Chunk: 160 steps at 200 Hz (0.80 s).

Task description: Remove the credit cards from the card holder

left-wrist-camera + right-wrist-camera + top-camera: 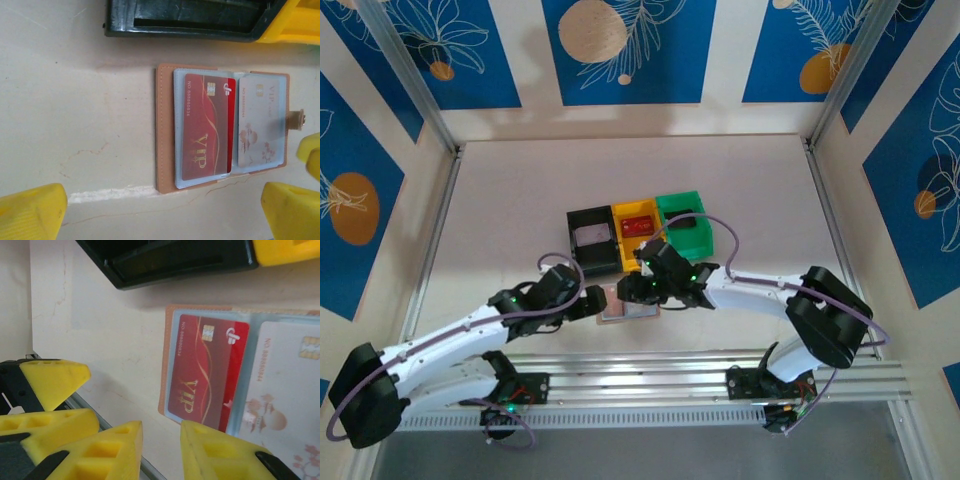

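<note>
- Pale tabletop (75,100) bears the opened card holder (165,130) beside the black bin (150,31), red VIP card (205,130) sleeved inside.
- Both empty: left gripper (162,210) wide apart, right gripper (160,450) narrowly parted.
- Unpinned, the holder may drag along with the card.

The black bin (175,31) stands just beyond the card holder (164,130) — bare table (75,125) between them and alongside.

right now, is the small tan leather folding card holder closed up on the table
No, the card holder lies open flat, with a dark red plastic card and a white plastic card showing inside.
</note>
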Each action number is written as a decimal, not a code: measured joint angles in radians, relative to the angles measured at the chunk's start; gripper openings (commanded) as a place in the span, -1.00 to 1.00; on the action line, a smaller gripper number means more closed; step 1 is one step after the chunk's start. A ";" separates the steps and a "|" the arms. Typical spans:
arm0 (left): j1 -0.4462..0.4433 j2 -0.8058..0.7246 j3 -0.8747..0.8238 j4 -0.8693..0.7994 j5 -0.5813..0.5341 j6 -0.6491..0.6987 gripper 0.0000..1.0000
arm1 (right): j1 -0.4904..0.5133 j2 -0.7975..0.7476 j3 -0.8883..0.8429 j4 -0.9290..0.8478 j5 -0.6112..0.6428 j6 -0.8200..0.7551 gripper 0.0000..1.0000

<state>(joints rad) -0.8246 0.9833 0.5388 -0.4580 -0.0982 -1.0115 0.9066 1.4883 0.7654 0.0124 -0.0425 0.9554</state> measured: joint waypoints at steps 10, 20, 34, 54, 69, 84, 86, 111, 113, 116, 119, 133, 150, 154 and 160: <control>0.000 0.029 0.012 -0.003 0.001 0.009 0.99 | -0.009 -0.006 -0.007 -0.001 -0.002 -0.004 -0.45; 0.000 0.061 0.021 -0.005 0.005 0.019 0.99 | -0.019 -0.010 -0.014 -0.004 -0.007 -0.007 -0.46; 0.000 0.096 0.031 -0.008 0.013 0.027 0.99 | -0.029 -0.010 -0.022 -0.006 -0.014 -0.009 -0.46; 0.000 0.124 0.037 -0.022 0.019 0.039 0.99 | -0.037 -0.010 -0.026 -0.010 -0.023 -0.012 -0.46; 0.000 0.141 0.050 -0.039 0.019 0.053 0.99 | -0.040 -0.007 -0.026 -0.009 -0.035 -0.016 -0.47; 0.001 0.169 0.072 -0.059 0.019 0.061 0.99 | -0.042 -0.003 -0.026 -0.009 -0.043 -0.019 -0.47; 0.001 0.174 0.075 -0.061 0.019 0.062 0.99 | -0.043 -0.001 -0.026 -0.009 -0.044 -0.020 -0.47; 0.001 0.240 0.116 -0.091 0.024 0.083 0.99 | -0.043 0.017 -0.026 -0.007 -0.055 -0.020 -0.48; 0.002 0.246 0.118 -0.092 0.025 0.084 0.99 | -0.043 0.019 -0.026 -0.007 -0.056 -0.020 -0.48; 0.002 0.253 0.121 -0.094 0.027 0.087 0.99 | -0.043 0.021 -0.026 -0.007 -0.059 -0.020 -0.48; 0.002 0.262 0.126 -0.097 0.030 0.090 0.99 | -0.043 0.024 -0.026 -0.007 -0.060 -0.020 -0.48; 0.003 0.288 0.132 -0.104 0.042 0.102 0.99 | -0.043 0.037 -0.026 -0.006 -0.065 -0.022 -0.47; 0.003 0.303 0.132 -0.110 0.051 0.106 0.99 | -0.044 0.047 -0.026 -0.006 -0.068 -0.023 -0.48; 0.003 0.304 0.132 -0.109 0.055 0.106 0.99 | -0.045 0.049 -0.026 -0.006 -0.068 -0.023 -0.48; 0.003 0.306 0.132 -0.108 0.061 0.109 0.99 | -0.045 0.051 -0.026 -0.006 -0.068 -0.023 -0.48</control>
<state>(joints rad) -0.8215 1.2888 0.6708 -0.5663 -0.0376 -0.9020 0.8616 1.5391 0.7395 0.0063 -0.1104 0.9325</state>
